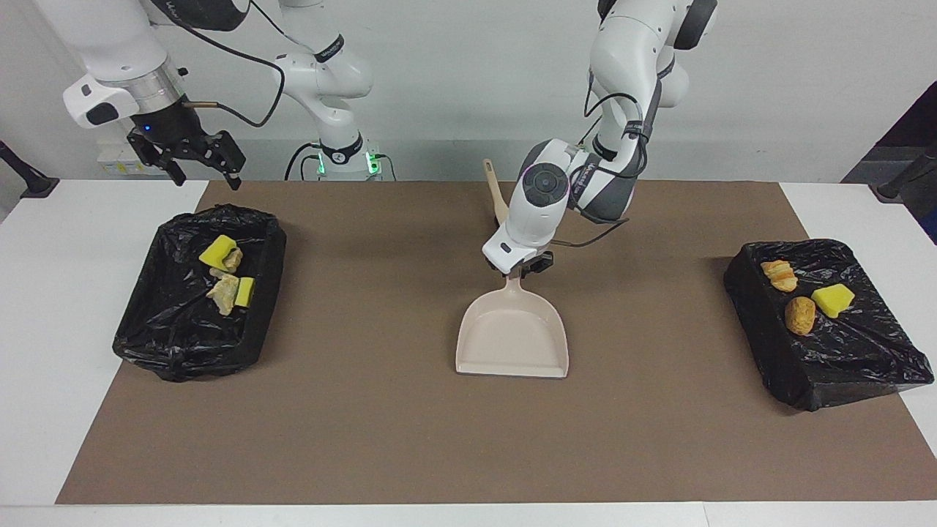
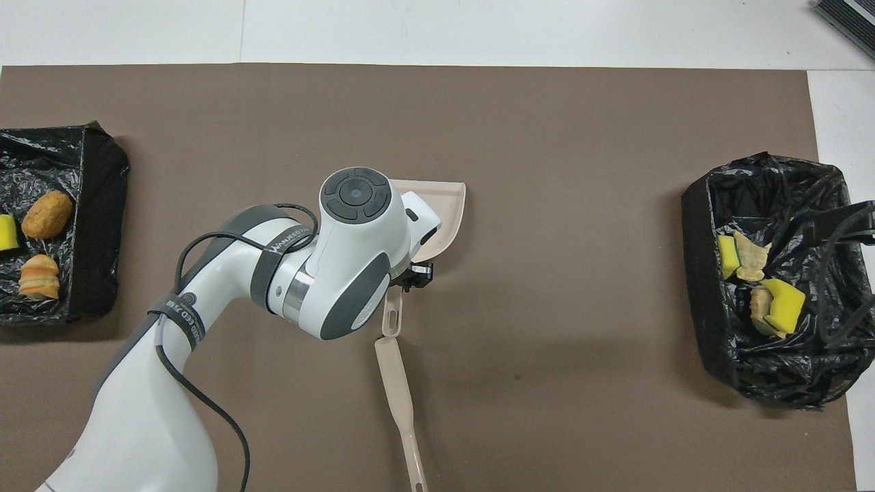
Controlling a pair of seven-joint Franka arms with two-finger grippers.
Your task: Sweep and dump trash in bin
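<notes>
**Dustpan on the mat, scraps in both bins**

The left gripper (image 1: pixel 528 266) sat at the dustpan (image 1: pixel 512 338) handle near the mat's (image 1: pixel 381 432) middle; whether it pinched the handle could not be told. The brush (image 2: pixel 400 403) lay at the mat's robot-side edge. The right gripper (image 1: pixel 189 155), fingers spread, hung empty above the table's corner near its bin (image 1: pixel 157 344). The trash (image 1: pixel 227 274) lay inside that bin; more scraps (image 1: pixel 805 298) rested on the other bin (image 1: pixel 842 380).
</notes>
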